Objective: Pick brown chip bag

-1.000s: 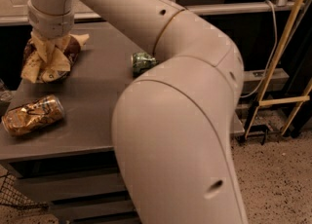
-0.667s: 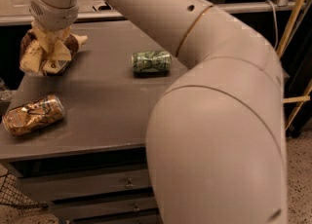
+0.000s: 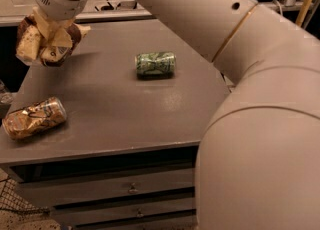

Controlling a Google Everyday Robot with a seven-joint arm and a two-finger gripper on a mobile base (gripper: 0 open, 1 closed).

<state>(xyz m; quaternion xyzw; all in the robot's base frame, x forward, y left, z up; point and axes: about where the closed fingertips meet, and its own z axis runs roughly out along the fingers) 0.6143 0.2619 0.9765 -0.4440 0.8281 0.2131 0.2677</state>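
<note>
The brown chip bag [image 3: 35, 41], crumpled, with dark brown and pale tan parts, hangs at the upper left, lifted above the grey table [image 3: 120, 109]. My gripper [image 3: 52, 36] is at the end of the big white arm, pointing down, shut on the bag, with its tan fingers [image 3: 61, 38] wrapped by the foil. The bag is clear of the table's surface near its far left corner.
A green patterned can [image 3: 156, 64] lies on its side mid-table. A shiny gold-brown can [image 3: 35, 118] lies on its side near the front left edge. Drawers [image 3: 130, 189] sit under the tabletop. My arm's bulk [image 3: 260, 139] fills the right side.
The gripper has risen with the chip bag held in it, so the bag now hangs above the table. The arm has swung, uncovering the green can.
</note>
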